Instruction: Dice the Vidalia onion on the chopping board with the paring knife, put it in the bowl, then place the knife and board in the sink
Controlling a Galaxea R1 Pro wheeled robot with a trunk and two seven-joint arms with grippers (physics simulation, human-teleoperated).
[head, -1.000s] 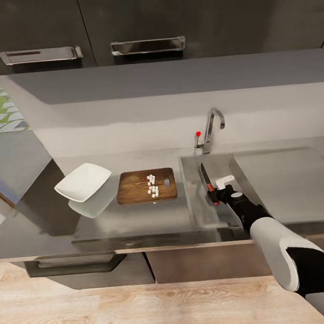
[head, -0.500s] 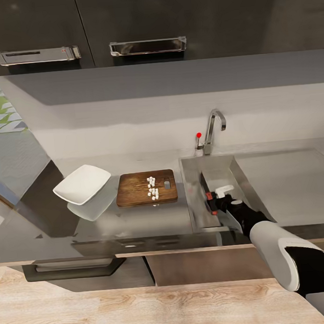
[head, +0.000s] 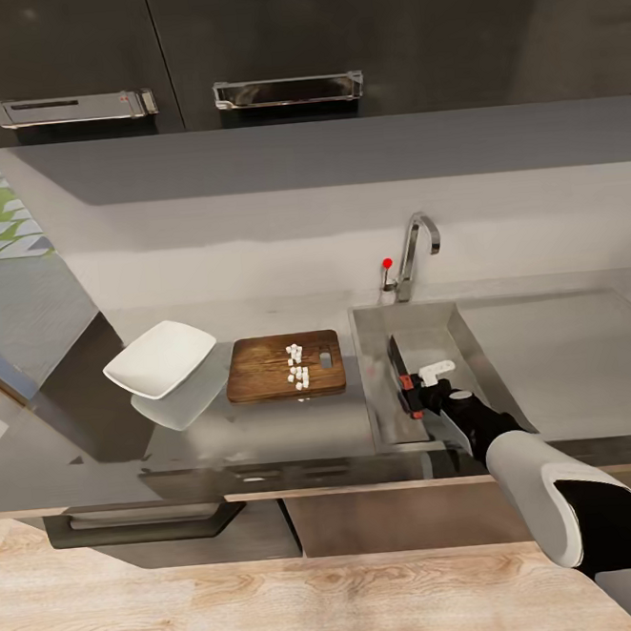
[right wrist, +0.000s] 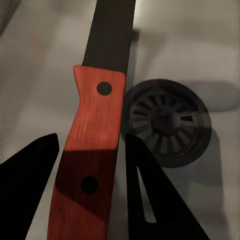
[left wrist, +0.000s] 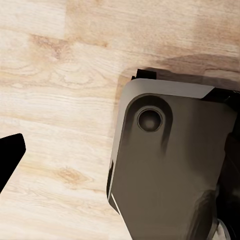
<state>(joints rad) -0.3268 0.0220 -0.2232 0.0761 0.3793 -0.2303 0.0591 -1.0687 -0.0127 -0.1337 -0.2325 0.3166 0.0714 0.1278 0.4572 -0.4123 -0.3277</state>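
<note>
Sink [head: 385, 415] — right arm [head: 519, 455] low, knife [right wrist: 92, 145] between jaws

Head high, wrists close — shared sink [head: 423, 340]

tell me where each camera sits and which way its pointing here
Head view: on the robot's head, looking forward and down at the countertop, the sink, the chopping board and the bowl; the right arm reaches into the sink.
Left wrist view: near the left gripper, facing down at the wooden floor and a grey part of the robot's body; one dark fingertip shows.
Right wrist view: along the right gripper, facing into the sink at its drain.
Shared: the head and right wrist views both show the paring knife between the right gripper's fingers.
</note>
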